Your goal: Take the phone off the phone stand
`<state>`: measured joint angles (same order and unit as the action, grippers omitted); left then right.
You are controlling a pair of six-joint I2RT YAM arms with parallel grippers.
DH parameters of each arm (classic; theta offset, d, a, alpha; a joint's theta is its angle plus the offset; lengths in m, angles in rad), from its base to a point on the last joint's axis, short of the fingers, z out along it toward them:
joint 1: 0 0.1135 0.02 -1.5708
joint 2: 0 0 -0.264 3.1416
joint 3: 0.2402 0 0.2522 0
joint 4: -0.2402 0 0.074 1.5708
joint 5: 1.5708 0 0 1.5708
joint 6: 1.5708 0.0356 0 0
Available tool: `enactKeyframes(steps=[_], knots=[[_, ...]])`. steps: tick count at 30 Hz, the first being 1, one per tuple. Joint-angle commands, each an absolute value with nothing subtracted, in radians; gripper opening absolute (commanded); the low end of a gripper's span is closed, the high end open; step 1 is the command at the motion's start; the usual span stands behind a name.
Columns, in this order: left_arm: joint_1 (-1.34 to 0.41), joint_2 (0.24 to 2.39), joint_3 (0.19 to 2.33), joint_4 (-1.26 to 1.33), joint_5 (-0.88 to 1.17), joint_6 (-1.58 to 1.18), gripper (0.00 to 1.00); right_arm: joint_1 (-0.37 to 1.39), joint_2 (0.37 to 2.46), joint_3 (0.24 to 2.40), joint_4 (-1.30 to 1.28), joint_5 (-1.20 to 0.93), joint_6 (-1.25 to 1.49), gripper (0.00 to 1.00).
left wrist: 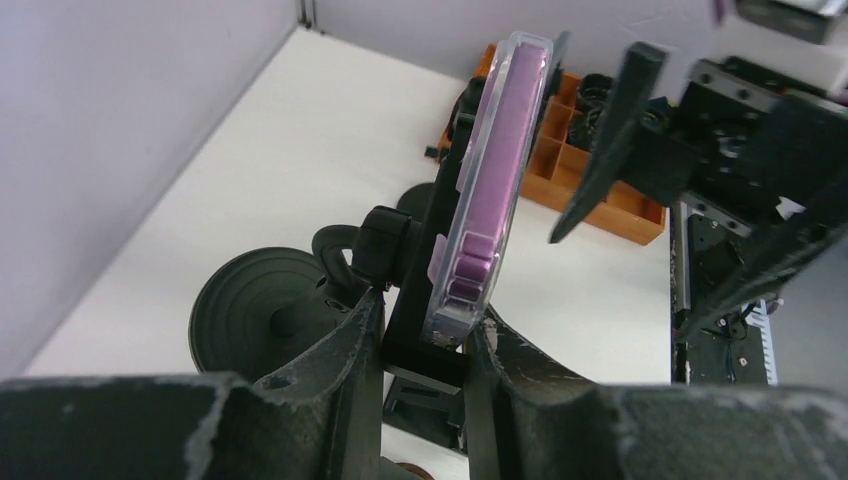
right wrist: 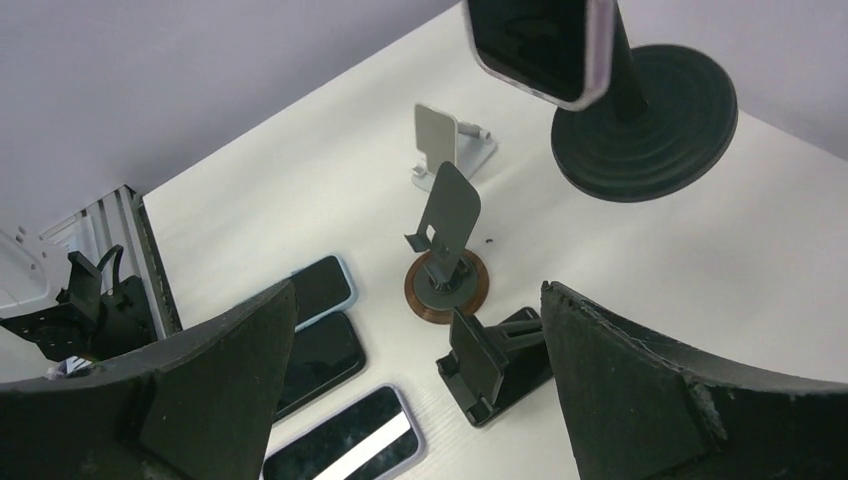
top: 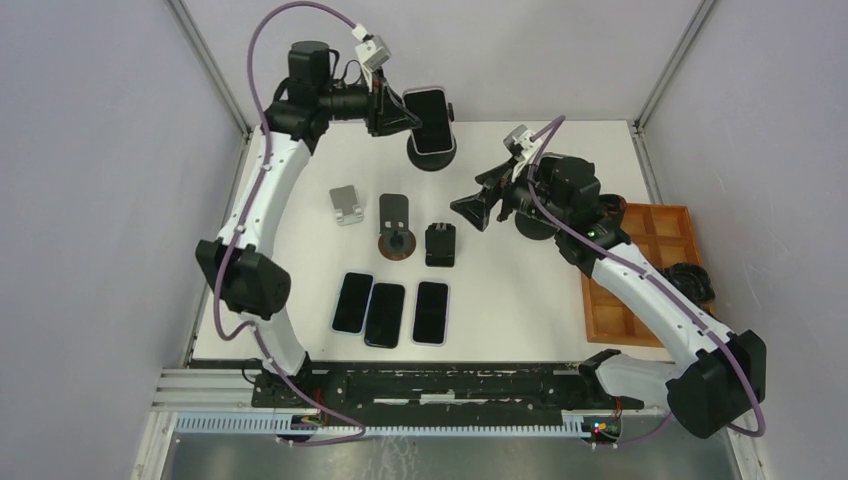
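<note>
**Mia:** Where is the phone?

**Sam:** The phone in the see-through purple case [top: 429, 120] sits up on the black stand with the round foot [top: 433, 155]. That is at the far side of the white bench [top: 520, 290].

**Mia:** Who has it?

**Sam:** The left claw [left wrist: 425, 315]. Its fingers squeeze the low end of the phone and the stand's black holder, one on each side.

**Mia:** And the other one?

**Sam:** The right claw [top: 478, 205] hangs near, to the right of the stand, with its fingers wide apart.

**Mia:** What else is around?

**Sam:** In the middle are a little silver stand [top: 346, 204], a thin dark stand on a round brown foot [top: 396, 228] and a chunky black stand [top: 440, 245]. Nearer the arms, three dark phones [top: 390, 310] lie flat in a row.

**Mia:** Any boxes?

**Sam:** An orange tray with square pockets [top: 650, 270] sits at the right edge. Black bits [top: 690, 280] lie in some pockets. I cannot tell what they are.
</note>
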<state>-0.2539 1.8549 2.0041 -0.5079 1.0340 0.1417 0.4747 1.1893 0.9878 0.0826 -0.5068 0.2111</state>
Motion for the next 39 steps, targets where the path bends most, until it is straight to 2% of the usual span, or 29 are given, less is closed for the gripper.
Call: enactKeyframes(steps=[1, 10, 15, 22, 28, 32, 39], knots=[[-0.253, 1.680, 2.031, -0.536, 1.124, 0.258, 0.02, 0.470, 1.129, 1.040, 0.183, -0.578, 0.215, 0.98], [-0.264, 1.432, 1.859, -0.684, 1.124, 0.340, 0.02, 0.470, 1.065, 1.029, 0.335, -0.758, 0.363, 0.98], [-0.287, 1.332, 1.790, -0.814, 1.105, 0.377, 0.02, 0.471, 0.998, 0.958, 0.561, -0.853, 0.514, 0.98], [-0.379, 1.240, 1.646, -0.945, 1.036, 0.428, 0.02, 0.508, 1.034, 0.985, 0.555, -0.854, 0.562, 0.98], [-0.409, 1.281, 1.679, -1.108, 1.020, 0.512, 0.02, 0.654, 1.110, 1.051, 0.372, -0.798, 0.422, 0.98], [-0.422, 1.295, 1.687, -1.205, 0.998, 0.584, 0.02, 0.711, 1.157, 1.075, 0.310, -0.781, 0.402, 0.92], [-0.428, 1.289, 1.663, -1.243, 0.973, 0.613, 0.02, 0.756, 1.222, 1.105, 0.256, -0.810, 0.402, 0.74]])
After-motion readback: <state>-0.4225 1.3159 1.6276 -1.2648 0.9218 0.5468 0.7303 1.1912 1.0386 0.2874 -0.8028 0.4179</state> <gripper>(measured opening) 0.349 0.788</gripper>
